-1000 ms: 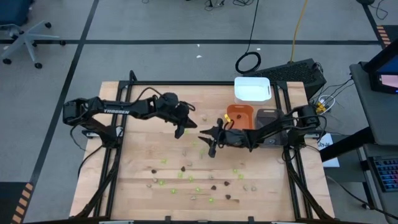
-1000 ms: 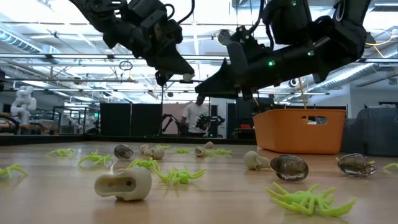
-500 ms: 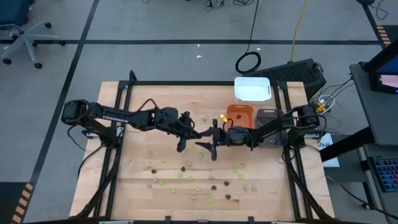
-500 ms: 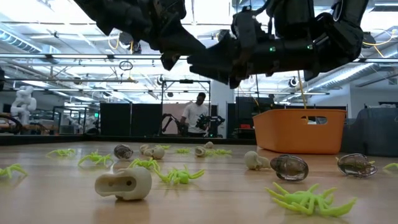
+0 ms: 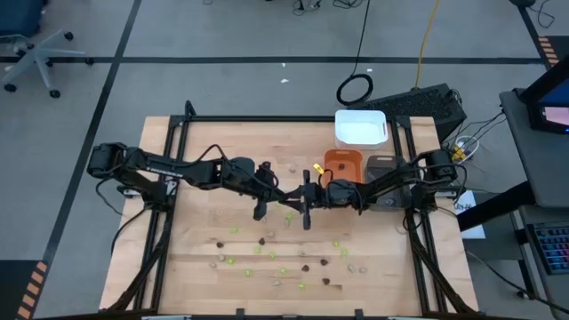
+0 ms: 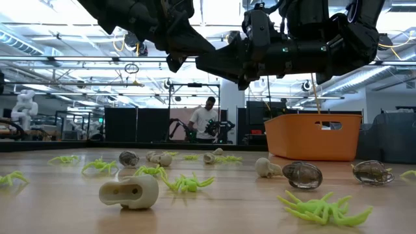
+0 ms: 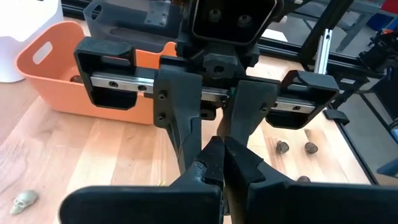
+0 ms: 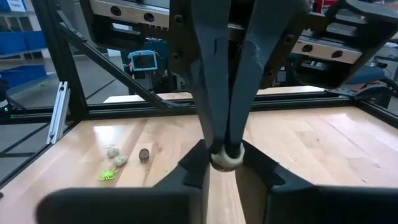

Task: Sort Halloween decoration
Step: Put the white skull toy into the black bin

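Mid-air handover above the tabletop point(image 5: 196, 258): pale beige piece point(image 8: 225, 159) pinched at the tips of the clenched left end effector point(image 5: 277, 191), tip-to-tip with the right end effector point(image 5: 298, 195), its fingers bracketing the piece, grip uncertain.

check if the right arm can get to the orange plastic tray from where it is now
Probably yes: the orange plastic tray lies close beside the right gripper, nothing between. But it meets the left gripper, which pinches a small beige piece.
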Robot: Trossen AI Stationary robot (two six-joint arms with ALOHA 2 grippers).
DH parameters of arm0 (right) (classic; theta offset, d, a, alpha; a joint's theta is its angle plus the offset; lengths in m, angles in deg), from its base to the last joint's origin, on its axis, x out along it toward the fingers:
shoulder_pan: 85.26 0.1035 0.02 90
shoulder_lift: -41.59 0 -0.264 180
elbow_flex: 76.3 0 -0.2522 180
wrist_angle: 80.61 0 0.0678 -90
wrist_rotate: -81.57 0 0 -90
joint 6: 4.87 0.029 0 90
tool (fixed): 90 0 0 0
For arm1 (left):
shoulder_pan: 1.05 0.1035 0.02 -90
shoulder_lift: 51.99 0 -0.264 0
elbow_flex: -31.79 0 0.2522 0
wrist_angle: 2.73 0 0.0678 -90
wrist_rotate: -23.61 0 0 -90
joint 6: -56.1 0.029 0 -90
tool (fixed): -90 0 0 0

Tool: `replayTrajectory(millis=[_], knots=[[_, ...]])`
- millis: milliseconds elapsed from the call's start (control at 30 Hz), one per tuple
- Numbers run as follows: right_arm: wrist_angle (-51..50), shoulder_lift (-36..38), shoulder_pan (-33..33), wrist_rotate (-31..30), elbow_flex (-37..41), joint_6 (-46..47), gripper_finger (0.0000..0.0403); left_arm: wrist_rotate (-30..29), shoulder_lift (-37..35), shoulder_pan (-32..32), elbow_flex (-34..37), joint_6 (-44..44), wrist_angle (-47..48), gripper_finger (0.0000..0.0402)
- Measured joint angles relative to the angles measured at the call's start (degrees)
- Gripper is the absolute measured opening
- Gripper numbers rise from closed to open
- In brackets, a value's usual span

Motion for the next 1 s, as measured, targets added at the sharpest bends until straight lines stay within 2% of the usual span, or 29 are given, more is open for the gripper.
replayTrajectory(millis=[133,367,533,733,867,1000], knots=[[0.1,0.0,0.26,-0.04,0.0,-1.15,0.0013,0.07,0.0,-0.04,0.0,0.92,-0.1,0.0],[-0.2,0.0,0.25,-0.02,0.0,-1.06,0.0016,-0.26,0.0,0.02,0.0,1.99,-0.28,0.0009],[-1.27,0.0,0.31,0.07,0.0,-0.29,0.0009,0.91,-0.01,0.02,0.0,1.97,0.01,0.0074],[-3.42,0.84,0.29,0.0,-0.02,-0.11,0.0,-0.93,-2.72,0.07,0.0,1.99,3.14,0.0162],[-5.89,2.53,0.29,-0.03,-0.04,-0.15,0.0001,-3.26,-6.23,0.07,0.0,2.04,7.48,0.0189],[-10.72,4.98,0.29,-0.4,-0.04,-0.3,0.0001,-6.32,-9.4,0.07,0.0,2.05,11.65,0.0191]])
